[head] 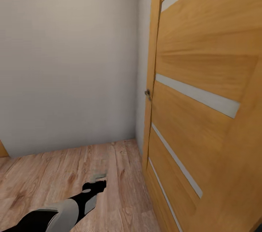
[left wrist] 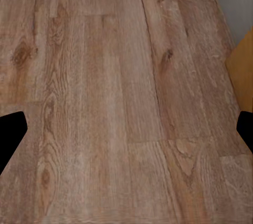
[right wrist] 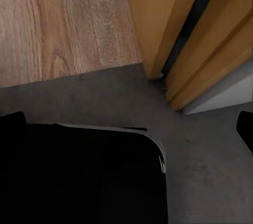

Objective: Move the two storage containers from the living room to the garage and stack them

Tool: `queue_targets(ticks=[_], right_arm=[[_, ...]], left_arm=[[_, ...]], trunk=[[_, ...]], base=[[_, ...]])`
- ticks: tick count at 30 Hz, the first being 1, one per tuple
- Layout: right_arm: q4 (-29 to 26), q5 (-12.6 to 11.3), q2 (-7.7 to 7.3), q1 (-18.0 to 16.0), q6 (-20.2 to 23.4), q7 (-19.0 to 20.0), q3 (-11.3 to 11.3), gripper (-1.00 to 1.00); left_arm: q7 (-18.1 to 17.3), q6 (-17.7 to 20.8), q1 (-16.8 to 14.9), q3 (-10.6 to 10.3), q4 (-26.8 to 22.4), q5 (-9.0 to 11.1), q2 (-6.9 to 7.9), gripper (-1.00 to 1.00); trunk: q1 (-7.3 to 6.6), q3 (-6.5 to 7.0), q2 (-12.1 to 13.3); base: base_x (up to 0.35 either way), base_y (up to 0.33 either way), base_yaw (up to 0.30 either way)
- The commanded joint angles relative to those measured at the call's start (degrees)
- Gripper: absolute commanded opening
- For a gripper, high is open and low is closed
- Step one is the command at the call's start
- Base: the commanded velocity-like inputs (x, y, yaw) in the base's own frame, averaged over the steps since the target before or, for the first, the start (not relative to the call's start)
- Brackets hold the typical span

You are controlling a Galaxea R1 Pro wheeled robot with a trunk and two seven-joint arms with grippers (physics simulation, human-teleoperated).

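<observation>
On the left, in the head view, my left arm (head: 54,214) reaches forward and low over the light wood-plank floor (head: 43,174). My left gripper (head: 95,184) is at its end, above the planks. In the left wrist view its two dark fingertips (left wrist: 10,132) stand far apart at the two edges of the picture, so this hand is open wide and it holds nothing; between them I see only wood planks.

Behind the arm stands a plain pale wall (head: 69,57), which meets the floor in a straight line. To the right of it is a big wooden door (head: 203,90) with pale stripes, and a small metal handle (head: 147,94) sits at its edge (the door fills most of the right side).

In the right wrist view the wood planks (right wrist: 63,18) end and a dark grey concrete floor (right wrist: 211,150) begins, near the door frame (right wrist: 158,18). A dark part of my own body (right wrist: 79,176) covers the lower area. The fingertips (right wrist: 245,129) of my right gripper are also spread wide, with nothing between them.

I am on the way and I cannot say where the two storage containers are.
</observation>
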Motion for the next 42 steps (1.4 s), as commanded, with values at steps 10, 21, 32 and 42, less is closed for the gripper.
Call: queue_targets(ticks=[10,21,32,42], right_arm=[[-0.18,-0.02,-0.01,-0.04,-0.17,-0.01,0.02,1.0],[-0.18,-0.03,-0.01,-0.04,-0.17,0.04,0.02,1.0],[-2.88,-0.27,-0.08,-0.04,-0.1,-0.2,-0.13,1.0],[-7.53,-0.52,-0.22,-0.04,-0.15,-2.18,-0.36,1.0]], left_arm=[[0.65,-22.5,22.13,-0.11,0.48,0.29,0.79,1.0],[0.27,-31.04,33.65,-0.11,0.57,0.28,1.38,1.0],[0.39,-36.56,38.33,-0.11,0.65,0.26,1.78,1.0],[0.26,-38.64,38.96,-0.11,0.47,0.39,1.55,1.0]], trunk=[[0.0,-0.04,-0.03],[0.0,-0.04,-0.03],[0.0,-0.04,-0.03],[0.0,-0.04,-0.03]], base=[[0.0,0.0,0.296],[0.0,0.0,0.296],[0.0,0.0,0.296],[0.0,0.0,0.237]])
